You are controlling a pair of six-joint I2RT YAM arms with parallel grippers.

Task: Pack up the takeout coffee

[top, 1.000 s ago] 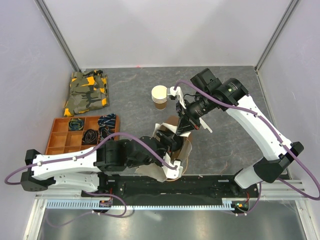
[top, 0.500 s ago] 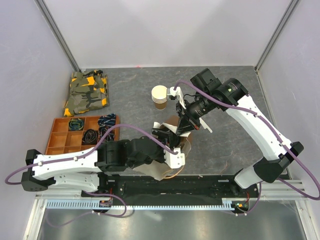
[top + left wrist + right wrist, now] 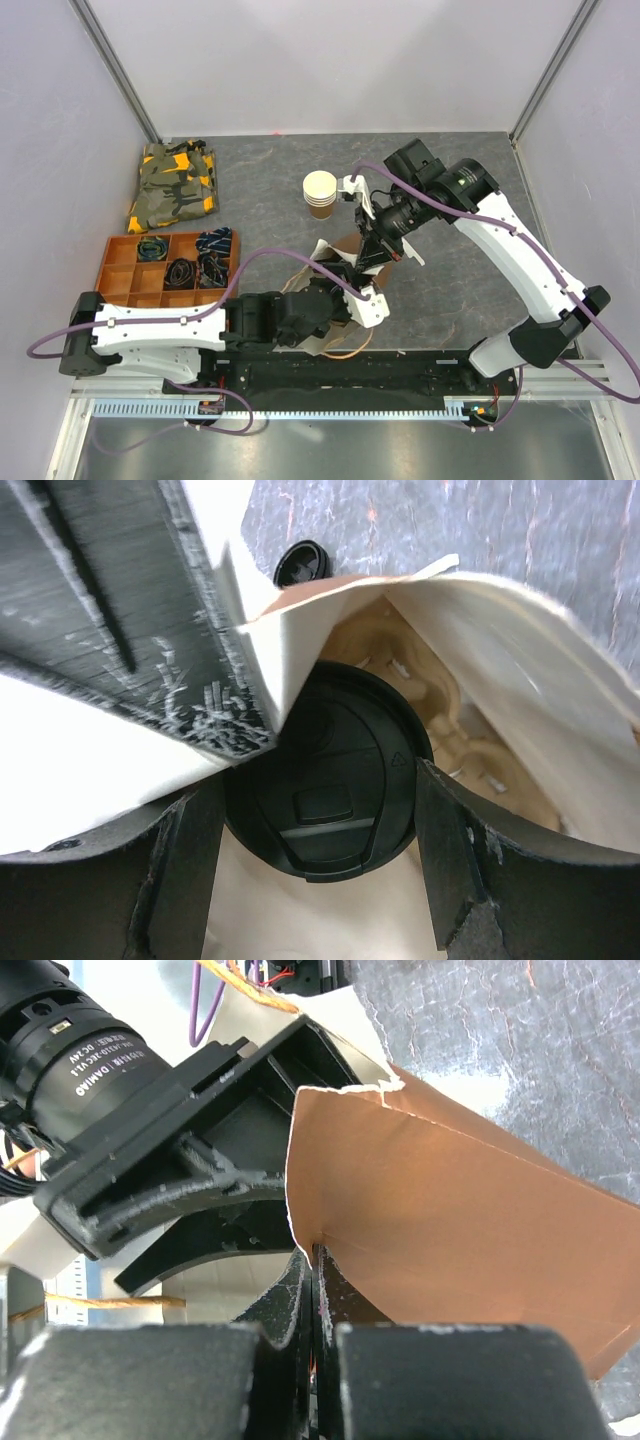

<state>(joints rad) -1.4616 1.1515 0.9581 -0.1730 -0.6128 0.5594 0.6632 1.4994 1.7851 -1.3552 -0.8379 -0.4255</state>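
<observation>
The paper bag [image 3: 450,1250] stood open on the counter [image 3: 250,165], between the two arms. The takeout coffee [image 3: 330,750] was inside the mouth of this bag, upright, so that the left wrist camera looked straight down on its round black lid [image 3: 350,720]. The left end effector [image 3: 318,790] was grasping the takeout coffee: one finger [image 3: 190,880] lay against the left side of the lid and the other against its right side. The brown body of the cup was hidden under the lid.

Inside the bag, on the far side of the cup, a tan moulded insert [image 3: 440,720] was visible; it was probably a cup carrier, but the view was too partial to be sure. The cream inner wall of the bag rose to the right of the cup.

The right end effector [image 3: 312,1260] was clenched on the upper edge of the bag, with the brown paper pinched between its fingers, and it held this edge up.

Beyond the bag, away from the arm bases, a stack of cream-rimmed cups [image 3: 320,193] stood on the counter, apart from the bag. Well to the left of the bag lay a wooden organiser tray [image 3: 120,278] with small dark things in some compartments, and behind the tray was a folded camouflage cloth [image 3: 175,187].
</observation>
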